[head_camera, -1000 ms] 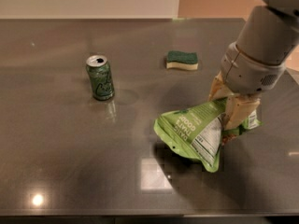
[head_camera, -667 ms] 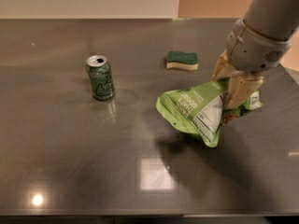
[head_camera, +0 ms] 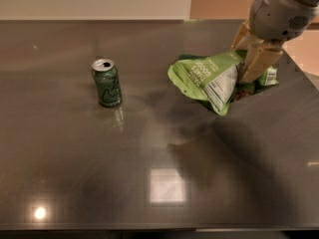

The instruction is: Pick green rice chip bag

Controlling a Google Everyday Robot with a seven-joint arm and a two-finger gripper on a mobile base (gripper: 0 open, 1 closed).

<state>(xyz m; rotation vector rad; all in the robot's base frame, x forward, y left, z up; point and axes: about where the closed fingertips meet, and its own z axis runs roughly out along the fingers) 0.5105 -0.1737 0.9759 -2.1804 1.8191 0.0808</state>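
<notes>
Since the earlier frame, we saw the crinkly lime-green rice chip bag [head_camera: 209,76] rise off the dark glossy tabletop [head_camera: 99,158] toward upper right. We noted the beige two-finger gripper [head_camera: 245,63] clamped on it there. The small green soda can [head_camera: 107,82] stood left of centre, well apart.

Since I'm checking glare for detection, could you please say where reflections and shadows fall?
Camera view: a square glare patch and a small bright spot sit on the table, near its front edge; the bag, clamped in the gripper at upper right, casts a broad soft shadow beneath.
</notes>
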